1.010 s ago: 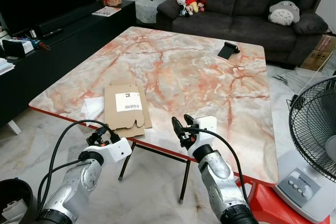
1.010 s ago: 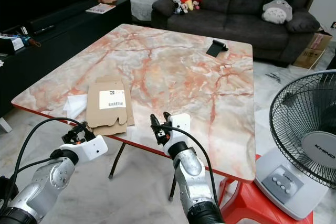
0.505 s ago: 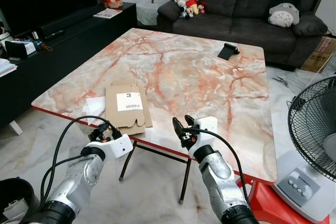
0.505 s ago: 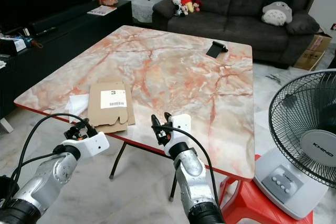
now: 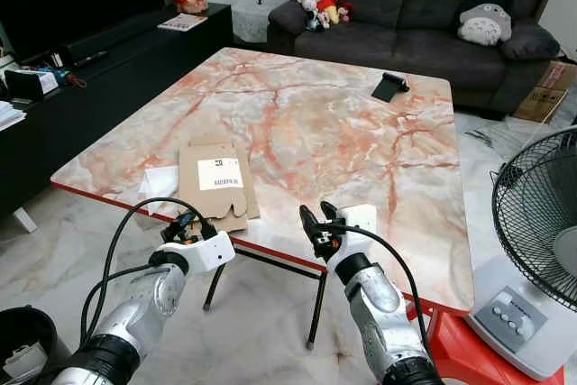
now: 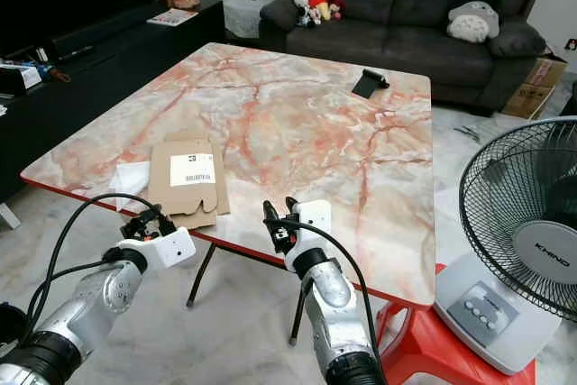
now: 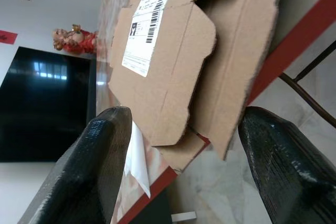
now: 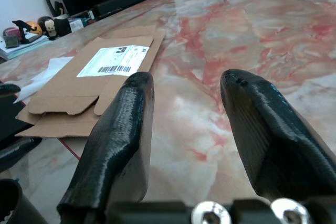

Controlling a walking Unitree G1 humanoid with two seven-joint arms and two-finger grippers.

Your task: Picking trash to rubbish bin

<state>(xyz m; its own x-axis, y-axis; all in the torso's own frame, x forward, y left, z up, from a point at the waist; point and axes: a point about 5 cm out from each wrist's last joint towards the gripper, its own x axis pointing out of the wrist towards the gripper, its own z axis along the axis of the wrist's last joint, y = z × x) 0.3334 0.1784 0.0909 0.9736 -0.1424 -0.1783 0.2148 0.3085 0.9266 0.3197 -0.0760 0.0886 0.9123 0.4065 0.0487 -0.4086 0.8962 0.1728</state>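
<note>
A flattened brown cardboard box [image 5: 216, 182] with a white label lies at the near left edge of the marble table [image 5: 361, 142]; one corner overhangs the red rim. A crumpled white paper [image 5: 160, 181] lies beside it on the left. My left gripper [image 5: 186, 222] is open, just below and in front of the overhanging corner, and the left wrist view has the cardboard [image 7: 194, 56] between the fingers [image 7: 94, 171]. My right gripper [image 5: 316, 220] is open at the table's front edge, right of the box, holding nothing. A black bin [image 5: 22, 344] stands on the floor at the lower left.
A standing fan [image 5: 541, 214] and a red stool [image 5: 469, 349] are at the right. A small black object [image 5: 389, 87] lies on the far side of the table. A dark sofa [image 5: 424, 6] with plush toys is behind, and a black TV console [image 5: 99, 60] runs along the left.
My left gripper has moved forward towards the overhanging corner of the cardboard. The right gripper has barely moved. The camera shifted slightly.
</note>
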